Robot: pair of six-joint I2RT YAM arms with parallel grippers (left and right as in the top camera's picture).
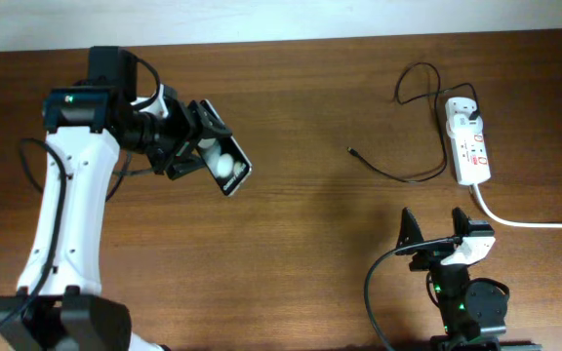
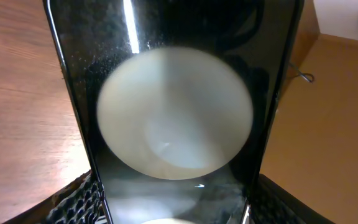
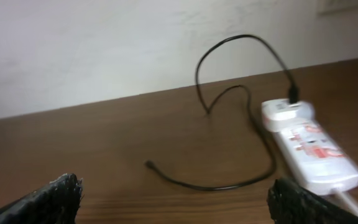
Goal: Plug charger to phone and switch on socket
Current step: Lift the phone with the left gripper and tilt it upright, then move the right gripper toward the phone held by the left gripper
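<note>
My left gripper is shut on the black phone and holds it tilted above the table's left part. In the left wrist view the phone fills the frame, one white round spot large on its glossy face. The thin black charger cable lies on the table, its connector tip free, its other end at the white plug adapter on the socket strip. In the right wrist view the tip, cable and strip lie ahead of my open, empty right gripper.
The strip's thick white cord runs off to the right edge. The right arm's base sits at the front right. A pale wall stands behind the table's far edge.
</note>
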